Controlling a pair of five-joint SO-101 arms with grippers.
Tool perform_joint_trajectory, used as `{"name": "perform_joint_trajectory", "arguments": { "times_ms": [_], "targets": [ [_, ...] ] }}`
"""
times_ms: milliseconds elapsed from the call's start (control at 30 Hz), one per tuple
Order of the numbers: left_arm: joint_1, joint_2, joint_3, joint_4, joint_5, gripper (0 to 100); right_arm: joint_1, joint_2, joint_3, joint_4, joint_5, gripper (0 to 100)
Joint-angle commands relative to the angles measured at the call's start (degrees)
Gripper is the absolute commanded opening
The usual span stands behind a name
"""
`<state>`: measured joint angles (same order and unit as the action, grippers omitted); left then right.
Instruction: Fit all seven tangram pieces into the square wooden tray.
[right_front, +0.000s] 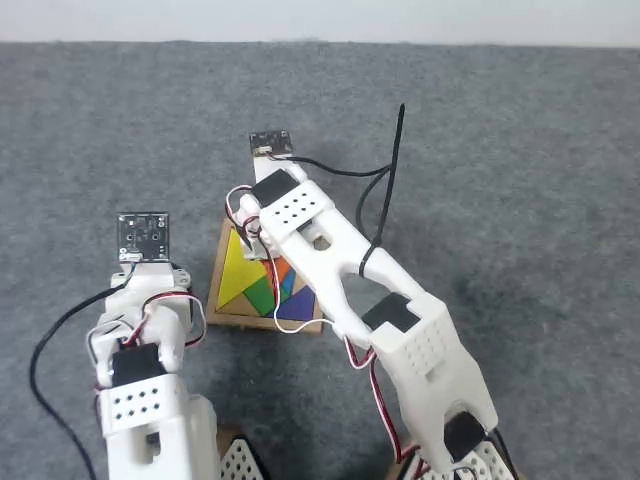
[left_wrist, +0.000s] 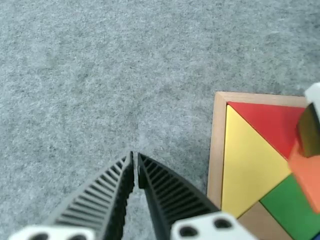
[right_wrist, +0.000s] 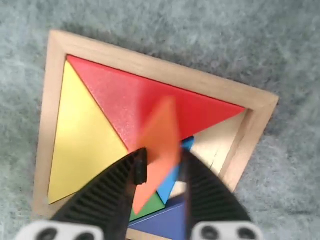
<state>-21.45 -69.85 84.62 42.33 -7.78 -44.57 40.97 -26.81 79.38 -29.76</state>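
Hovering over the square wooden tray (right_wrist: 150, 64), the right gripper (right_wrist: 161, 162) pinches an orange piece (right_wrist: 161, 135) (its arm hides much of the tray from above). The left gripper (left_wrist: 135, 161), closed and empty, hangs just beside the tray over grey carpet (left_wrist: 100, 75).

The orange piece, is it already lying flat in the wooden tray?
No, the orange piece is gripped between the right arm's fingers, raised over the tray rather than seated in it.

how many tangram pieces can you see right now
7. In the tray: red, yellow, green, light blue, dark blue, light brown. The orange one is gripped by the right end effector above it.
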Motion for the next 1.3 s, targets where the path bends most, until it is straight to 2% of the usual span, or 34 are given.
{"name": "perform_joint_trajectory", "arguments": {
  "times_ms": [0, 233, 367, 500, 633, 900, 1267],
  "targets": [
    [-0.26, -1.05, -0.48, -1.32, -0.53, 1, -1.27, 2.95, 0.09, 1.54, 1.76, 1.0],
    [-0.26, -1.05, -0.48, -1.32, -0.53, 1, -0.40, 2.33, -0.62, 4.79, 1.85, 1.3],
    [-0.26, -1.05, -0.48, -1.32, -0.53, 1, 1.01, 2.33, -6.77, 8.92, 1.93, 2.0],
    [-1.93, -1.05, -0.75, -1.41, -0.44, 1, 1.01, 2.77, -17.32, 16.84, 1.85, 11.1],
    [-4.04, -1.14, -1.19, -1.58, -0.09, 1, -0.57, 3.03, -21.19, 18.33, 1.58, 18.8],
    [-4.57, -1.14, -1.45, -1.32, 0.00, 1, -2.59, 1.98, -22.33, 14.11, 1.49, 19.1],
    [-4.57, -1.14, -1.45, -1.41, 0.00, 1, -1.01, -1.01, -35.96, 22.81, 1.49, 19.1]
  ]
}}
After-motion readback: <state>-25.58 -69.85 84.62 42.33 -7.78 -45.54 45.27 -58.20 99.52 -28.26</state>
